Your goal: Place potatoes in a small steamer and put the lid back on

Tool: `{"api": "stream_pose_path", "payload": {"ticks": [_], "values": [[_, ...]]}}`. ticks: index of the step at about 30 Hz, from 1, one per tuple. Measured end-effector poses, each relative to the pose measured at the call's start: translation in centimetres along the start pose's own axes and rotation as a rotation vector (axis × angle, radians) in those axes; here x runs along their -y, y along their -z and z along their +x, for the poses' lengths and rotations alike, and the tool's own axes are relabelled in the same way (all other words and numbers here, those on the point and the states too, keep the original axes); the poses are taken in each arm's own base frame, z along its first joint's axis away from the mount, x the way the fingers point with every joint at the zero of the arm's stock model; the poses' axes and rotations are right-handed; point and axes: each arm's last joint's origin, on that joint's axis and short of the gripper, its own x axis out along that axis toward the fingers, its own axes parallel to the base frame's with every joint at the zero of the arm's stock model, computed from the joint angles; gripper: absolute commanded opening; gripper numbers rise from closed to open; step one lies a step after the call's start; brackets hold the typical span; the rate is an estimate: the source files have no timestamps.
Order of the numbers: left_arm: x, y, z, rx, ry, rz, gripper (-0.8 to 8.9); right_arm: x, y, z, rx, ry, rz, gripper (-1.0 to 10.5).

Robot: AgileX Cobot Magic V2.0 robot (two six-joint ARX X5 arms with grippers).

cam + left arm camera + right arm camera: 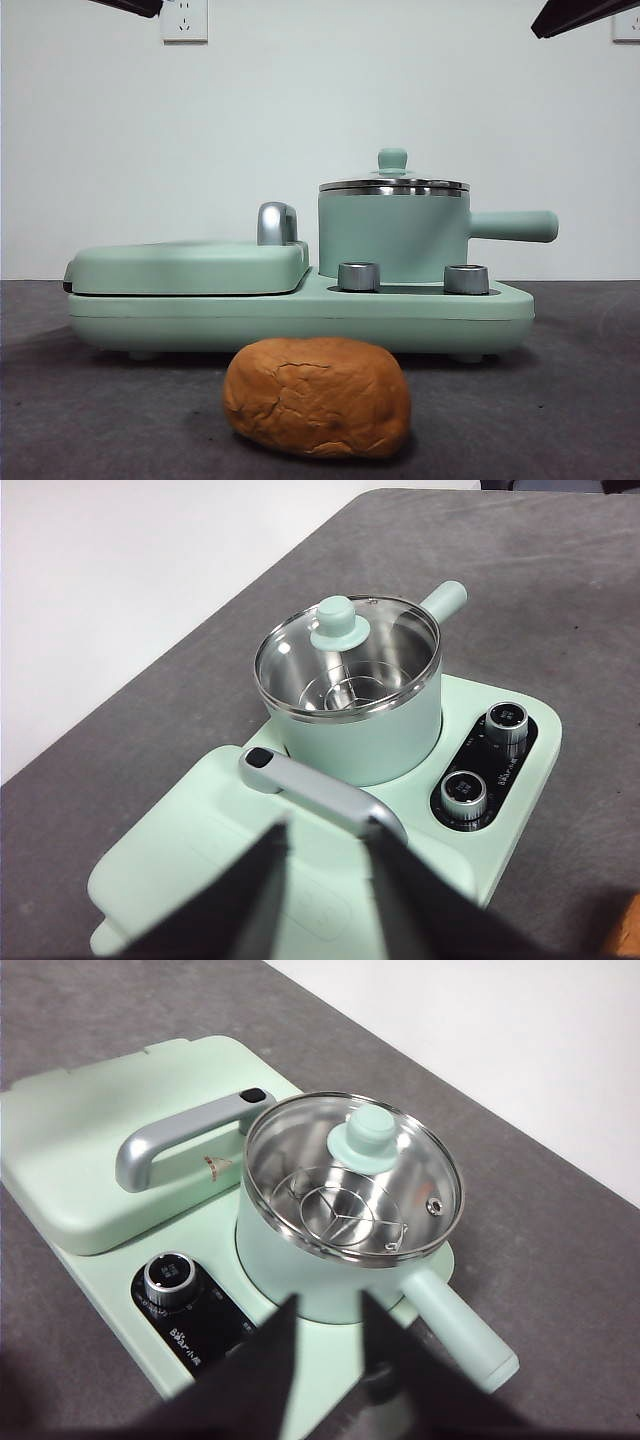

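One potato point(317, 396) lay nearest the camera on the table point(560, 420), at 6 o'clock from the cooker base point(300, 312).

From left to right, one griddle cover point(190, 266), two knobs point(359, 276) and one small steamer point(393, 238) with its one lid point(392, 184) still seated were counted. The left gripper point(322, 852) and right gripper point(328, 1322) were held high, jaws apart, empty. The wide potato could jam at the rim; the small lid knob could slip.

Potato point(317, 397): orange-brown, cracked bread-like skin, lying on the table at 6 o'clock, well apart from the pot. Small steamer point(392, 238): mint-green w/ steel rim, standing upright, handle pointing to 3 o'clock. Glass lid point(393, 183) w/ green knob is sitting on its rim.
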Motion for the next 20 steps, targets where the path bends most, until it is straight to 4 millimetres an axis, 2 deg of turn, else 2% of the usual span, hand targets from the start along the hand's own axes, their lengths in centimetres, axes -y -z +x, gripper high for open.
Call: {"api": "stream_pose_path", "payload": {"ticks": [5,11,15,20], "values": [[0.1,-0.1,0.1,0.003,0.004,0.001,2.88,0.0,0.0,0.0,-0.002,-0.001,0.001,2.3],[-0.1,-0.4,1.0,0.041,0.006,0.019,2.94,0.0,0.0,0.0,-0.002,-0.001,0.001,2.3],[-0.6,-0.5,3.1,0.069,-0.016,-0.011,2.94,0.0,0.0,0.0,-0.002,-0.001,0.001,2.3],[-1.0,-0.2,6.6,0.106,-0.038,-0.071,2.94,0.0,0.0,0.0,-0.002,-0.001,0.005,2.3]]}}
